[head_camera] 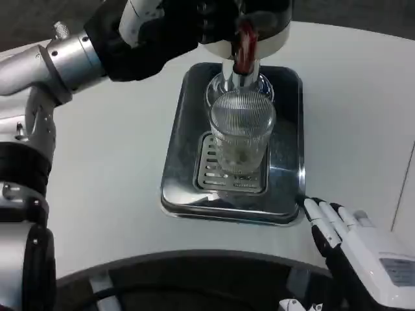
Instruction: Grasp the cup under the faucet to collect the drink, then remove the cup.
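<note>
A clear ribbed cup (241,133) stands upright on the slotted grille (211,170) of a steel drip tray (183,139), directly beneath the chrome faucet (241,79). A red lever (245,40) sits above the spout on the white dispenser head (275,32). My left hand (170,26) reaches in from the upper left, and its dark fingers lie against the dispenser head beside the lever; their grip is hidden at the picture's top edge. My right hand (343,230) lies at the lower right, fingers stretched out and holding nothing, tips by the tray's near right corner, apart from the cup.
The tray sits in the middle of a white round table (104,168). Bare tabletop lies to the left and right of the tray. The table's near edge (194,258) curves just below the tray, with dark floor under it.
</note>
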